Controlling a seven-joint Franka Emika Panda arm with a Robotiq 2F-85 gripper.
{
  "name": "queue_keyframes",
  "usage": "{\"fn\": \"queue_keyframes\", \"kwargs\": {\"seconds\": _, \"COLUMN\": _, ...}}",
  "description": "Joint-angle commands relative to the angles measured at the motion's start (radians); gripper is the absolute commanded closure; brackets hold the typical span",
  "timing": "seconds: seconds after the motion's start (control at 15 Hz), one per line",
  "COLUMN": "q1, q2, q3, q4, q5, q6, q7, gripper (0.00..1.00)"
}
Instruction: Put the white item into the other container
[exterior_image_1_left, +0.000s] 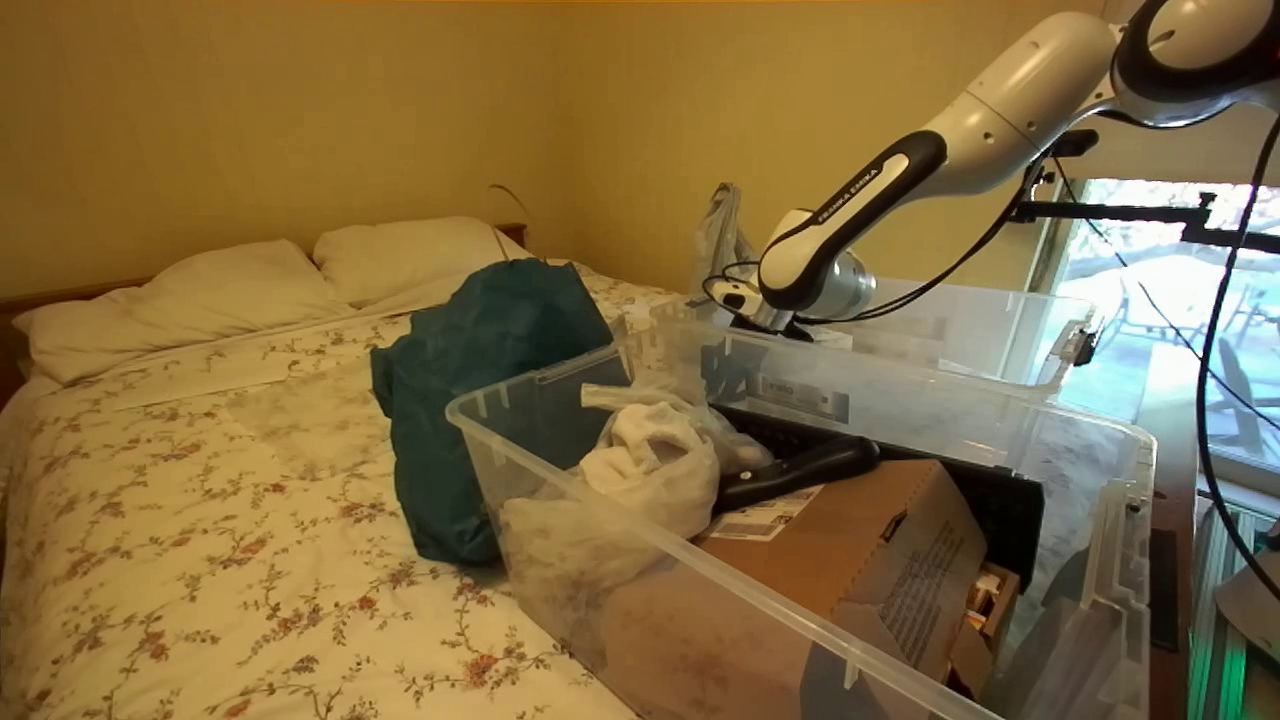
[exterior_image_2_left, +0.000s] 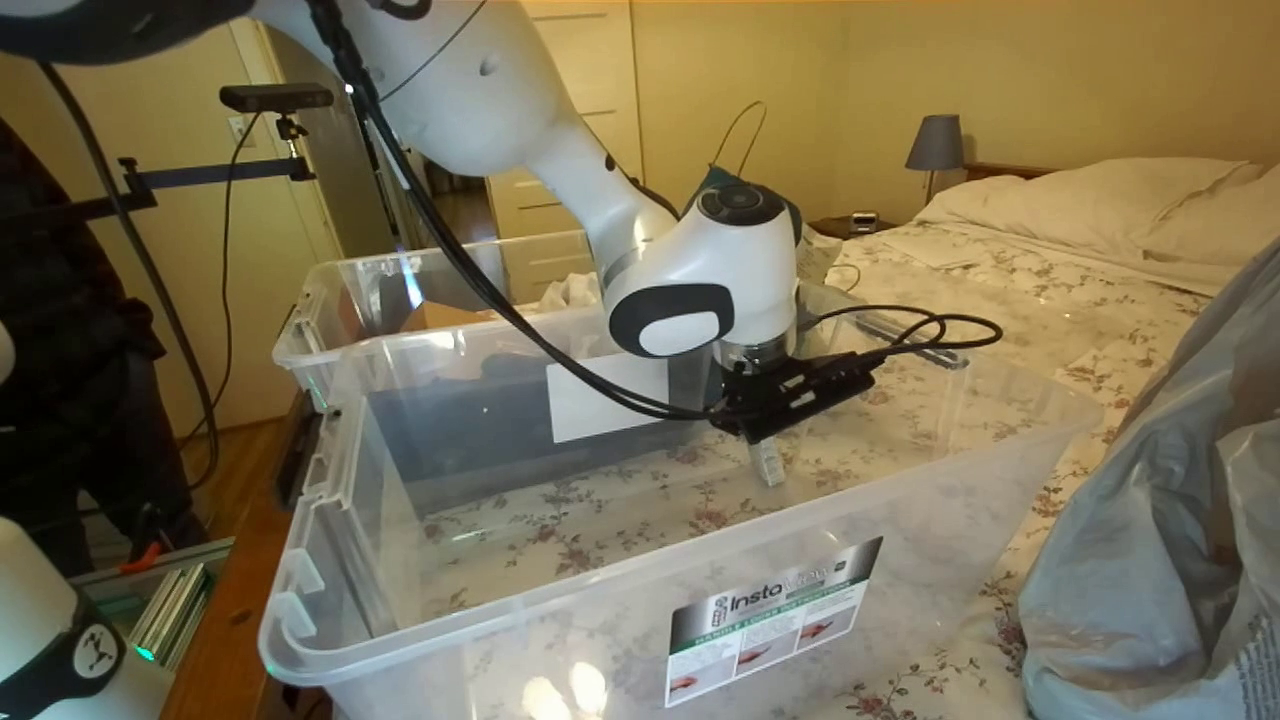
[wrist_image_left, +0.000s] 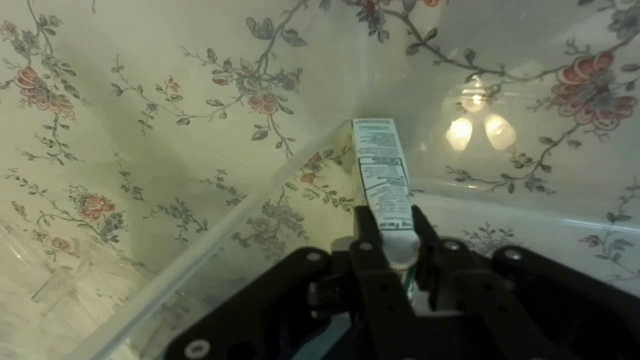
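In the wrist view, two black fingers (wrist_image_left: 367, 227) grip a slim white box (wrist_image_left: 384, 185) bearing fine print, its far end reaching past their tips. A clear container's (wrist_image_left: 215, 236) pale rim slants leftward; floral cloth (wrist_image_left: 270, 100) shows, with bright lamp reflections (wrist_image_left: 500, 132) rightward.

arm (exterior_image_1_left: 985, 140) reads "franka emika", bin label (exterior_image_2_left: 775, 620) "insta".
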Motion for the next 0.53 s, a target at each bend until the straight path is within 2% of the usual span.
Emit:
{"fn": "queue_keyframes", "kwargs": {"seconds": 0.0, "q1": -0.051, "q2": -0.110, "q3": 0.022, "q4": -0.053, "q5": -0.024, "q6": -0.047, "q7": 0.045, "gripper": 0.97}}
{"fn": "queue_keyframes", "kwargs": {"seconds": 0.2, "q1": -0.052, "q2": -0.278, "q3": -0.005, "q4": -0.150, "q5": -0.027, "q6": -0.078, "q7": 0.081, "gripper": 0.96}}
{"fn": "queue_keyframes", "kwargs": {"seconds": 0.47, "q1": 0.005, "q2": -0.504, "q3": -0.073, "q4": -0.264, "q5": -0.068, "q6": -0.107, "q7": 0.168, "gripper": 0.96}}
